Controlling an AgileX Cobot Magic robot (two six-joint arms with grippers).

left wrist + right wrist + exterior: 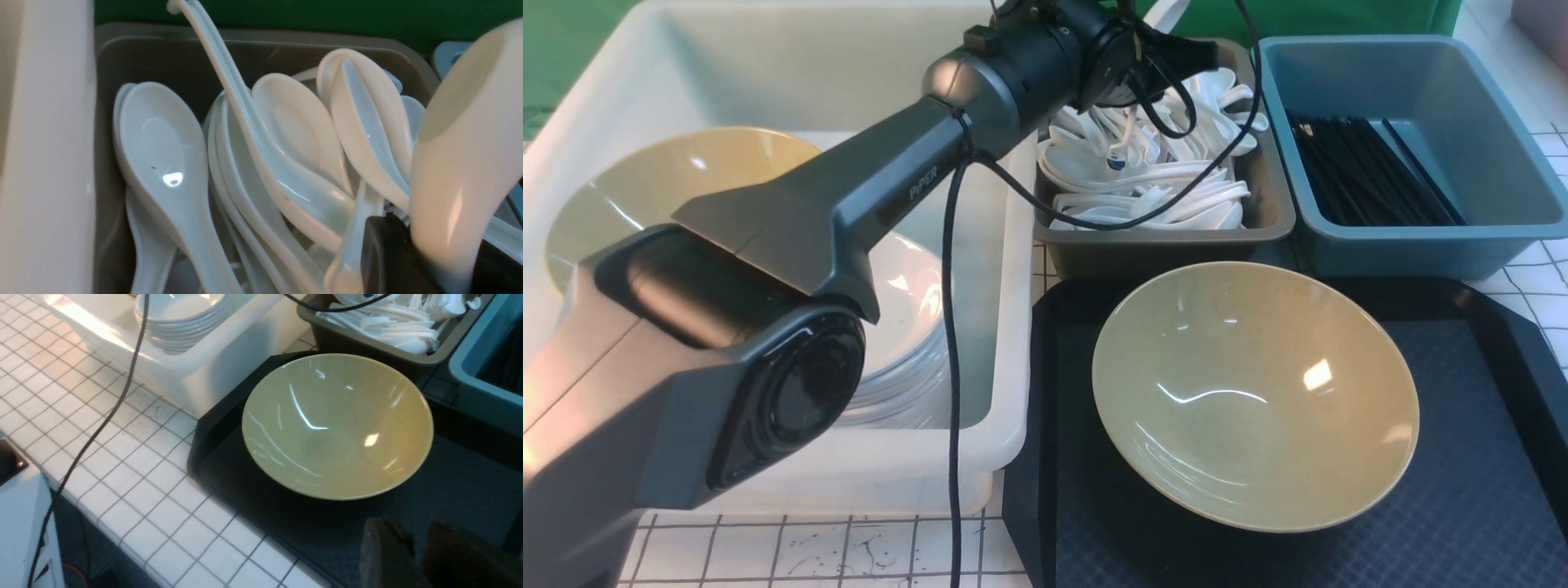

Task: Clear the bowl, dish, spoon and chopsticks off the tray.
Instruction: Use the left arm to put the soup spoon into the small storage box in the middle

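Note:
The olive-tan bowl [1254, 392] [337, 424] sits alone on the black tray [1486, 506] [449, 490]. My left gripper [1168, 61] [437, 261] hangs over the grey bin [1168, 245] and is shut on a white spoon [461, 163], above the many spoons [163, 155] lying in that bin. My right gripper [421, 543] hovers over the tray's near part, short of the bowl; its jaws stand a little apart with nothing between them. White dishes [907, 327] are stacked in the white tub [980, 457]. Black chopsticks [1372, 175] lie in the blue bin [1413, 237].
A second olive bowl [670, 180] leans in the white tub behind my left arm. The arm's black cable [952, 367] hangs over the tub's wall. White tiled counter [135, 473] runs beside the tray to an edge.

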